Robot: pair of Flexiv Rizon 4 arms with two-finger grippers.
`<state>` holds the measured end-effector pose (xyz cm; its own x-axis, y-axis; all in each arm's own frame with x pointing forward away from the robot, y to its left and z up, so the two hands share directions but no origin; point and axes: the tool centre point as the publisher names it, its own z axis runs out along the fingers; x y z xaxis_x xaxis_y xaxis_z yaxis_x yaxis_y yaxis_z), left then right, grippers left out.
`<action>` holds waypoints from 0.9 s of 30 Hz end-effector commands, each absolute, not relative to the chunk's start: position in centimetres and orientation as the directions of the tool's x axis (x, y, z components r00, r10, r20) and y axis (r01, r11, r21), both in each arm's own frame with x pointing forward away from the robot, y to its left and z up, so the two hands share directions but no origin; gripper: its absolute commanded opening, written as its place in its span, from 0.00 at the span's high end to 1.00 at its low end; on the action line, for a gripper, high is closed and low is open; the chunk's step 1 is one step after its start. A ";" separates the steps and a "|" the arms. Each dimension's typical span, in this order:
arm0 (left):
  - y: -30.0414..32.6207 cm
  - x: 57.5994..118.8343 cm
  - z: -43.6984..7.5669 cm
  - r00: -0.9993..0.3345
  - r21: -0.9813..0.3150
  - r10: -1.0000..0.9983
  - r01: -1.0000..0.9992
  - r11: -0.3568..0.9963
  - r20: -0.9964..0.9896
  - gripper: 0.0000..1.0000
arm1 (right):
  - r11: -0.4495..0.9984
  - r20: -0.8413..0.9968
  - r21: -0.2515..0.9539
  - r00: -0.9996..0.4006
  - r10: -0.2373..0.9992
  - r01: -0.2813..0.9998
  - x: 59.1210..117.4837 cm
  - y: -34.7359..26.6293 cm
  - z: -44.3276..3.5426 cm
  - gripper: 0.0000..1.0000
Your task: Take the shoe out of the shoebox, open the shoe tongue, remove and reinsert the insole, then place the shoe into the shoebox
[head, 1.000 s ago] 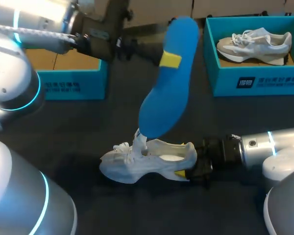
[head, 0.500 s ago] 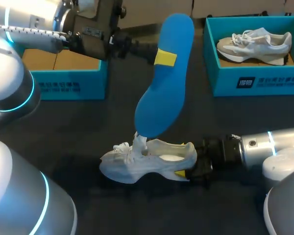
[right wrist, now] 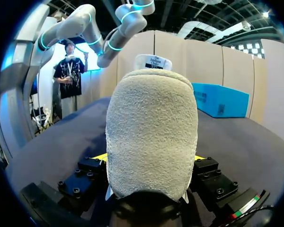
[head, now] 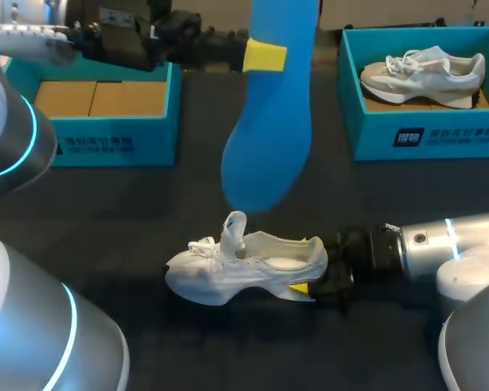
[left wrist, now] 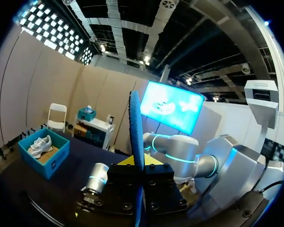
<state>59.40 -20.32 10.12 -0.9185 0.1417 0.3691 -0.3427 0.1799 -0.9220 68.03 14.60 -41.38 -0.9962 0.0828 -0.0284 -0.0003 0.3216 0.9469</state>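
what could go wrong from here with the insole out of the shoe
1. The left gripper pinches the blue insole near one end only; the long free end hanging over the shoe may swing or slip as it goes back in.
2. The tongue stands up over the opening, so the insole's tip could catch on it.
3. The right gripper holds just the heel; a push downward might tip the shoe.

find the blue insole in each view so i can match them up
head view: blue insole hangs over the white shoe, pinched by the left gripper.
left wrist view: seen edge-on, rising from that gripper.
right wrist view: not in it.
shared landmark: shoebox with the second shoe, in head and left wrist views.
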 end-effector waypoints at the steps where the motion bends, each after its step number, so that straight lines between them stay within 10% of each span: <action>1: -18.8 58.3 10.8 -0.920 -0.919 0.133 -0.339 0.202 0.369 1.00 | 0.327 -0.028 0.945 -0.996 0.084 0.001 67.8 14.8 -41.4 1.00; 27: -17.9 55.6 12.8 -0.926 -0.930 0.150 -0.320 0.183 0.348 1.00 | 0.327 -0.028 0.945 -0.996 0.084 0.001 67.8 14.8 -41.4 1.00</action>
